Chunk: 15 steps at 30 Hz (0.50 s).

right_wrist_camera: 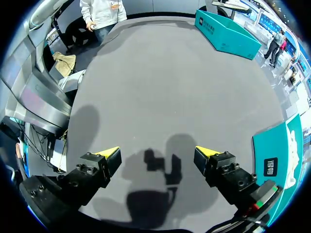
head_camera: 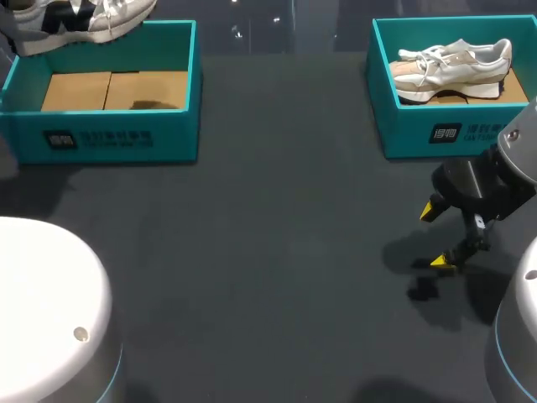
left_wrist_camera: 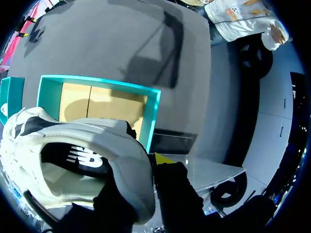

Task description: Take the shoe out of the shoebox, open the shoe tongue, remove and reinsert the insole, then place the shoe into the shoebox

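**A:** White fabric upper on a thick pale sole. The sneaker (head_camera: 105, 21) looks light and soft-sided, and I judge only the sole and heel to be stiff. Where is it?

**B:** It is raised above the left shoebox (head_camera: 109, 138), clear of the rim. The left gripper (left_wrist_camera: 143, 177) is clamped on the heel collar, with one finger inside the shoe and one outside.

**A:** That is a fair hold, though the padded collar may squash and let the toe sag. The tongue is thin and floppy, so a gentle pinch near its top would suit it.

**B:** The right gripper (right_wrist_camera: 158, 158) is spread wide and holds nothing. It sits low over the dark table (head_camera: 277, 252), in front of the right shoebox (head_camera: 419, 126), which holds a second sneaker (head_camera: 453, 67).

**A:** Is there room to work?

**B:** There is plenty of open table between the boxes. The teal walls are the edges to mind, and the sole must pass over the left box's front wall.
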Each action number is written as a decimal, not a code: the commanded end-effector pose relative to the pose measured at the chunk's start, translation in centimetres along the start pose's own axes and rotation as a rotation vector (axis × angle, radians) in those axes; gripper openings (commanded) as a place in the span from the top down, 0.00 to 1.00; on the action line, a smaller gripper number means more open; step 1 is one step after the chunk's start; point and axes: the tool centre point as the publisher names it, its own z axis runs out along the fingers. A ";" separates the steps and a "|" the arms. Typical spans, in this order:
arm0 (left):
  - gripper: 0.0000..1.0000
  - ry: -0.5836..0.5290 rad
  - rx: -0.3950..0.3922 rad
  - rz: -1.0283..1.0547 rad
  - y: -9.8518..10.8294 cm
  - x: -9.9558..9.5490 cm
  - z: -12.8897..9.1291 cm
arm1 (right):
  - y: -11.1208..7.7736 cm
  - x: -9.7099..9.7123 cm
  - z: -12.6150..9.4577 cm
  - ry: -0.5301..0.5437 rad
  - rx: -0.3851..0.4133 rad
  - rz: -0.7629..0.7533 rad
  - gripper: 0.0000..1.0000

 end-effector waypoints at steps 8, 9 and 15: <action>1.00 0.010 -0.004 0.086 0.1 -0.3 0.9 | 0.0 0.2 0.1 -0.003 0.003 0.001 0.00; 1.00 0.020 0.005 0.076 0.3 -0.4 1.2 | 0.0 0.2 0.1 -0.003 0.003 0.001 0.00; 1.00 0.052 0.025 0.113 1.5 -0.9 3.5 | 0.0 0.2 0.1 -0.003 0.003 0.001 0.00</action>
